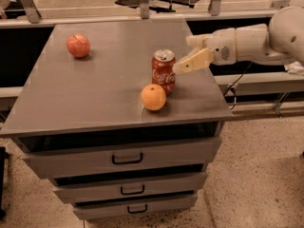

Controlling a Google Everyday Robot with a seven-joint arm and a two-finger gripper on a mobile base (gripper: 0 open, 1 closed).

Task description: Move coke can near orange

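The coke can (164,72) stood upright on the grey top of a drawer cabinet (85,103), towards that top's right side, its silver lid up and the white script facing the camera. The orange (153,97) lay just in front of the can and slightly to its left as the camera saw it, so close that the two looked to be touching or nearly so. The gripper (183,54) hung just to the right of the can, level with its upper half, with its two tan fingers (194,61) spread apart and nothing between them. The tip of the lower finger came right up to the can's right side, though contact could not be judged. The white arm (256,42) stretched away from the can to the right, past the cabinet's edge. An apple (78,45) sat well apart from the can, far to its left and further back. Three drawers (127,158) with dark handles lay below the can, in the cabinet's front.
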